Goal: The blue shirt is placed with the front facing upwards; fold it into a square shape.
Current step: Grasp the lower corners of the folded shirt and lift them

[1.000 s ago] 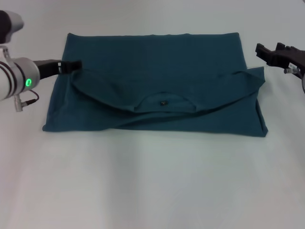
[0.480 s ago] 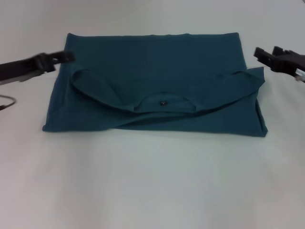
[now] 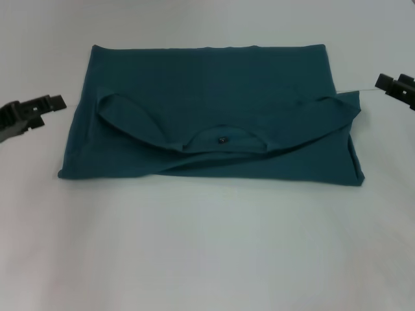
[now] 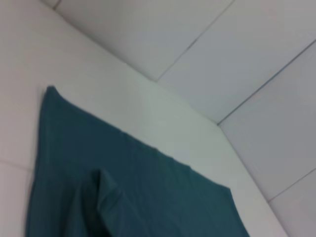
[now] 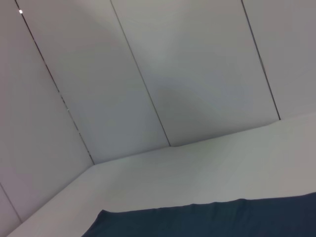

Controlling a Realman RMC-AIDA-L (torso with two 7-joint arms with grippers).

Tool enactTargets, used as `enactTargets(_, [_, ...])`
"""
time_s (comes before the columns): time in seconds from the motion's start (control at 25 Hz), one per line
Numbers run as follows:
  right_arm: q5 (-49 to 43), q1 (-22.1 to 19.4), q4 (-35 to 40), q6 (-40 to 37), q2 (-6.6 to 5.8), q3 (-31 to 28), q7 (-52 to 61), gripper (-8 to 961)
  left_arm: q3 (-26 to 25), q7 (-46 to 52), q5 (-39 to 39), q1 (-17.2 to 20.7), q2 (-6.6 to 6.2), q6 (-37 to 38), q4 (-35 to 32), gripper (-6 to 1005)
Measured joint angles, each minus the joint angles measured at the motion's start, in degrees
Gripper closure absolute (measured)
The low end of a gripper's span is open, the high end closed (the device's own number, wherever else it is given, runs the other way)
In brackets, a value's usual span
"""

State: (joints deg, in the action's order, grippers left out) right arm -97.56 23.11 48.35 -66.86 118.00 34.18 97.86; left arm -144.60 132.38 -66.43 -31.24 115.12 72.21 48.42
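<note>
White surface (image 3: 207, 246) carries the blue shirt (image 3: 207, 97) folded once into a wide rectangle, side folds remaining, while left gripper (image 3: 40, 105) and right gripper (image 3: 397, 84) hold nothing, opening unclear.

Only the tips of the robot show, both in the head view. The left gripper (image 3: 48, 103) is matte black, a slim angular body ending in short, blocky fingers (image 3: 57, 102) with squared ends; small pale spots show on the body just behind the tips. The right gripper (image 3: 392, 84) is likewise black and boxy, its stubby fingertips cut square, with a small lighter grey patch on the body just behind them. No cables, screws or lettering can be made out.
</note>
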Motion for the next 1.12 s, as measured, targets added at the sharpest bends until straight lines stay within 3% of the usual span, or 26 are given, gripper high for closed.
enactTargets(0.36, [-0.7,0.2,-1.7,0.9,0.84,0.5,-1.8,283,1.1,2.6,2.9,-0.2,0.48,-3.7,-0.5,172])
enactTargets(0.72, [-0.7,0.3,-3.0,1.9,1.08,0.5,-3.7,283,3.1,12.6,17.6,-5.0,-0.09,-5.4,-2.1,173])
enactTargets(1.12, [-3.1,0.7,-4.2,4.2,1.34,0.5,-5.0,287,3.2,18.2,19.0,-6.7,-0.61,-8.1,-5.3,175])
